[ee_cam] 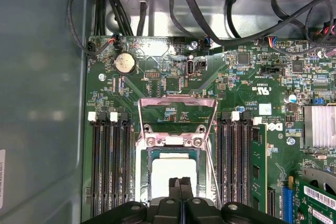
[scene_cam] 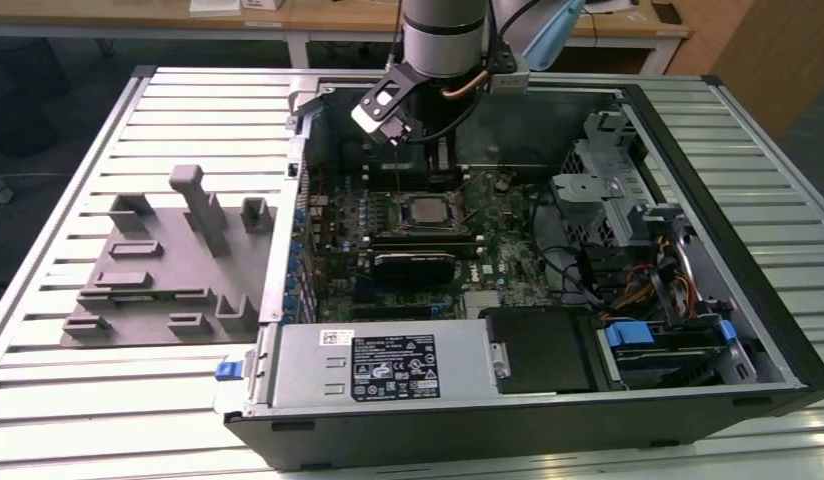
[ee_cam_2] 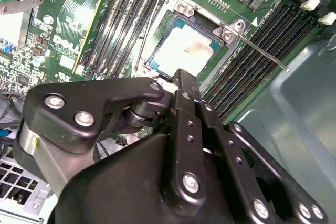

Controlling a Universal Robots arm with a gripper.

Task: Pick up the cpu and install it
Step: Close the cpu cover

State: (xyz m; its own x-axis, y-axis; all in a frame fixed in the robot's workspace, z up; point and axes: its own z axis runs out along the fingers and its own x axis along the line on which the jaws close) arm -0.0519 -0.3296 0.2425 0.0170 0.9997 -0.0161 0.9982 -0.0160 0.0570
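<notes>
At the exterior view's left, a grey tray (scene_cam: 159,270) is seen on a slatted table (scene_cam: 52,390). Just right of it, an open computer case (scene_cam: 772,330) is laid flat. In the middle of the green board (scene_cam: 508,262) inside it, the cpu (scene_cam: 430,211) is seen lying in its socket, silver top up. A row of memory slots is set just on the near side of it. The arm (scene_cam: 446,35) is held over the far part of the case. In the first wrist view the gripper (ee_cam: 180,182) is seen right above the cpu, its two fingers pressed together with nothing between them. Whether the cpu is touched cannot be told. The socket's metal frame (ee_cam: 177,109) is tipped open, and a thin lever (ee_cam_2: 262,53) is stuck out beside it.
</notes>
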